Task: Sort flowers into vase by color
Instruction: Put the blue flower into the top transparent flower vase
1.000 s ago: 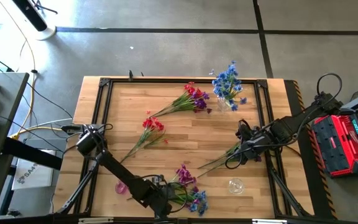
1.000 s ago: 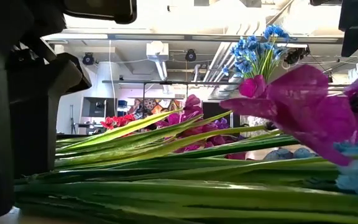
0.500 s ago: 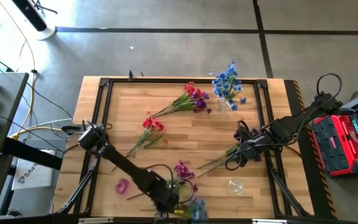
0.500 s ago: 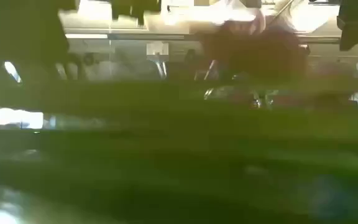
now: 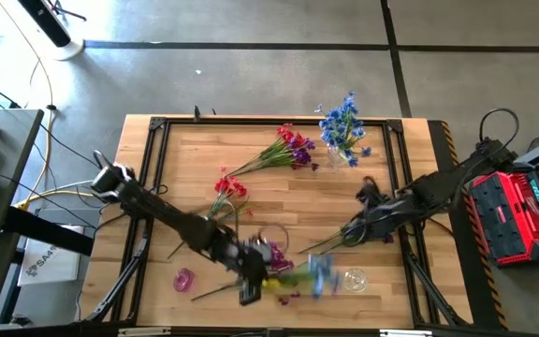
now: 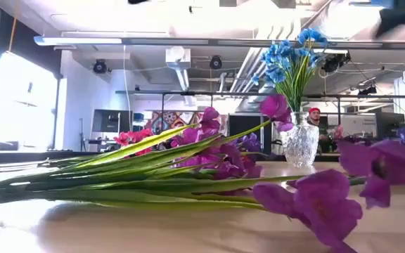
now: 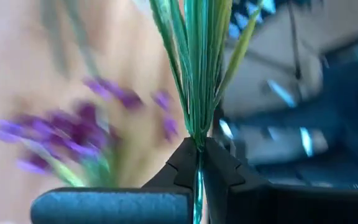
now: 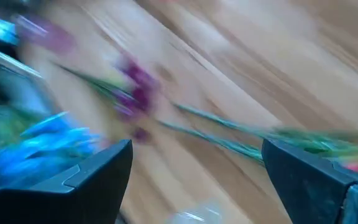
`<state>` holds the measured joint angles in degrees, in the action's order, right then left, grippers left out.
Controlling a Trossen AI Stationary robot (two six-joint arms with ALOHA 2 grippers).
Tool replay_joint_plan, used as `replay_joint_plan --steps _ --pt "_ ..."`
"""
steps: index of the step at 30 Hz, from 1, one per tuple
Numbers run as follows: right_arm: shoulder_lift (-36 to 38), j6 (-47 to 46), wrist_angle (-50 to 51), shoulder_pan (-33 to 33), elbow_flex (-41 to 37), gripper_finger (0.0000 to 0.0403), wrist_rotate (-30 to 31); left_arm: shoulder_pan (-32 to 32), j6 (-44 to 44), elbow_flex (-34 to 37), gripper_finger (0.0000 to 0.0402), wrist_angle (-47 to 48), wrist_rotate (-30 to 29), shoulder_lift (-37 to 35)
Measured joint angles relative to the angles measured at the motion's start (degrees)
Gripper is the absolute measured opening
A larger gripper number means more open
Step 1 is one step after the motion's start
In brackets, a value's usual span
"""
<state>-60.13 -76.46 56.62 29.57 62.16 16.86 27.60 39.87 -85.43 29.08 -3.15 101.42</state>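
one blue spray [image 5: 318, 274] lifted, swung rightward by left hand [image 5: 251, 283].

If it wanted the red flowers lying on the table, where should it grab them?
Probably on the thin green stem of the red flowers, below the blossoms, coming straight down from above: the spray lies flat on the table, with bare wood either side of the stem for the tool's fingers.

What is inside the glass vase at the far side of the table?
The glass vase holds only blue flowers, their green stems running down into it. Whether it also holds water cannot be told; its patterned glass hides the stem ends.
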Motion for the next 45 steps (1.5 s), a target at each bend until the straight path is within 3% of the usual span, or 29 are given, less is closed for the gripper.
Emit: replay_joint_plan --steps 8,12,14,20,26,30,34,40,45 --pt "8.93 6.47 -1.82 1.98 6.9 0.0345 16.11 -1.67 -1.09 0.0 0.0 -0.27 -21.42 -8.82" --pt "9.1 7.83 -4.34 1.98 6.24 0.0345 18.6 -3.72 -2.63 0.0 0.0 -0.4 -26.1 -9.69" --pt "7.7 10.55 -8.54 2.16 5.34 0.0345 18.3 -5.36 -3.35 0.01 0.0 -2.67 -25.12 -9.55" --pt "0.47 25.79 -30.26 5.0 4.49 0.0345 16.25 -11.54 -13.4 -0.09 0.0 -23.44 -13.11 -9.72" --pt "-4.1 41.7 -45.89 6.46 4.5 0.0345 24.76 -17.95 -15.03 -0.09 0.0 -25.97 -1.05 -9.56" --pt "-4.46 49.57 -50.41 4.01 4.5 0.0345 26.27 -20.79 -16.84 -0.05 0.0 -26.17 2.54 -9.23" --pt "-4.33 50.86 -50.87 -0.38 4.5 0.0339 27.13 -23.22 -16.58 -0.02 0.0 -28.15 4.85 -9.21" --pt "-4.27 52.52 -52.38 -7.65 4.5 0.027 26.58 -26.12 -16.93 -0.02 0.0 -29.04 7.52 -9.21" --pt "-4.27 53.45 -53.0 -13.16 4.52 0.015 20.65 -28.04 -17.0 -0.02 0.0 -28.54 8.39 -9.21"
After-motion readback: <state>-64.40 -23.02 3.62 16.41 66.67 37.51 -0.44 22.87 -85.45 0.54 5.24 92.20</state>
